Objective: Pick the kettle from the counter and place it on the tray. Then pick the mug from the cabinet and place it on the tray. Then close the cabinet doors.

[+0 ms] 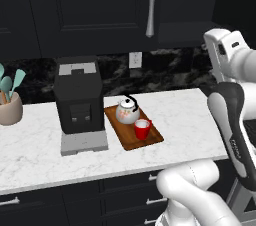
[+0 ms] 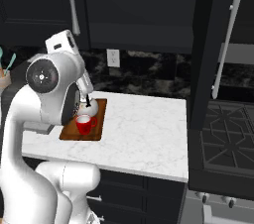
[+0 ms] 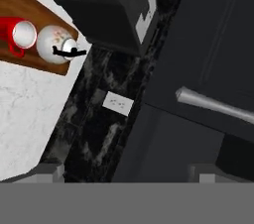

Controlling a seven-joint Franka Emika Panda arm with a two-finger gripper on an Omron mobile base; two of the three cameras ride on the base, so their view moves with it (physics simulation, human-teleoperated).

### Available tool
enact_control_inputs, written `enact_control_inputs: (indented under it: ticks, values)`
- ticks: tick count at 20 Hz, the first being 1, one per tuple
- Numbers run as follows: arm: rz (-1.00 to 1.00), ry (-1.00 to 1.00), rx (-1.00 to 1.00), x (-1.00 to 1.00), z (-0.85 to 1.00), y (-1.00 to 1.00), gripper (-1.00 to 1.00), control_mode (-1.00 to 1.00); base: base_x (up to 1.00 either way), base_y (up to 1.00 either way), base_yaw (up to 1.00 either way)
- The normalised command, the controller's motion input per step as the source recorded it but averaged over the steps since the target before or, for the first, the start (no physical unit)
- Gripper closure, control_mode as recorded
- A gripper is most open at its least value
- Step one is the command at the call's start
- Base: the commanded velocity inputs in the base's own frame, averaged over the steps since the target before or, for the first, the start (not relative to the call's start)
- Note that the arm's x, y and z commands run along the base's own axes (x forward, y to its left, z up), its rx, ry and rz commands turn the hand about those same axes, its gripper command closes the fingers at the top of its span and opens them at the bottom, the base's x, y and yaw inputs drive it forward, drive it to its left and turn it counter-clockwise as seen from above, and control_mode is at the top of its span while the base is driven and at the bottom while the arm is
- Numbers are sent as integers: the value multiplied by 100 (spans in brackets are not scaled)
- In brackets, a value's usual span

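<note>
The gripper [image 3: 124, 174] was wide open and held nothing, up by the black cabinet doors [image 3: 208, 44]. The red mug [image 1: 142, 129] sat on the near end of the brown tray [image 1: 130, 140], and the white kettle [image 1: 127, 112] sat just behind it. The tray lay mid-way along the white counter [image 1: 185, 115], beside a black coffee machine [image 1: 78, 101].

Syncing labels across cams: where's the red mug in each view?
Left base view: mug at centre, on the tray, in front of the kettle.
Right base view: centre-left, beside the arm.
Hand view: upper left.
Shared landmark: the wall outlet.
</note>
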Motion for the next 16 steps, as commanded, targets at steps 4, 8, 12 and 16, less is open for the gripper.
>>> enact_control_inputs:
  ticks: [4, 8, 12, 16]
  values:
    - [-39, -16, 1, -2, -9, -76, -100, -100, 0, 0, 0]
    - [-28, -13, 10, -9, -2, -85, -100, -100, 0, 0, 0]
    - [-15, -17, 9, -33, -6, -83, -100, -100, 0, 0, 0]
    - [-33, -2, 11, -32, 1, -76, -100, -100, 0, 0, 0]
